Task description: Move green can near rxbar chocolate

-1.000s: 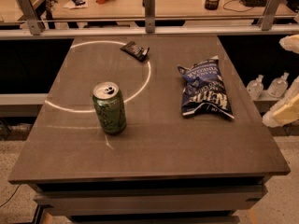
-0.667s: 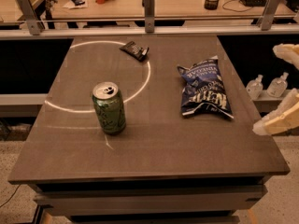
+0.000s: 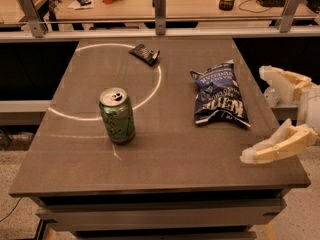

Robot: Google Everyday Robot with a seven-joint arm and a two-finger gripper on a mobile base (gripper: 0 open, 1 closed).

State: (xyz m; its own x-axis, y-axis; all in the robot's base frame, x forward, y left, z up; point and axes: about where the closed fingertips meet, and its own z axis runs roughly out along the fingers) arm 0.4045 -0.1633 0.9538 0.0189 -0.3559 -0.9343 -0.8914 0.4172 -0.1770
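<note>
A wide grey-brown table [image 3: 175, 154] fills most of the camera view, and a thin bright ring of light [image 3: 160, 79] is drawn across its far-left part. Behind it runs a metal rail with upright posts [image 3: 160, 4], and beyond that a pale wooden counter [image 3: 200, 1] carrying small clutter. The cream-coloured gripper [image 3: 254, 115] comes in from the right edge of the view, level with the table's right side. Its two fingers are spread wide apart and hold nothing. One finger [image 3: 282, 80] sits farther back just off the table's right edge, and the other [image 3: 277, 146] reaches over the near-right corner of the tabletop. A crinkled blue chip bag [image 3: 220, 94] lies flat on the right half of the table, just beside the gripper's reach and outside the ring. The green can [image 3: 117, 116] stands upright on the near-left part of the table, silver top and pull tab facing up. It stands across the near arc of the ring, well apart from both the bag and the gripper. The rxbar chocolate [image 3: 144, 53], a small dark wrapper, lies flat near the far edge of the table on the ring's far arc. It is well apart from the can and from the gripper.
</note>
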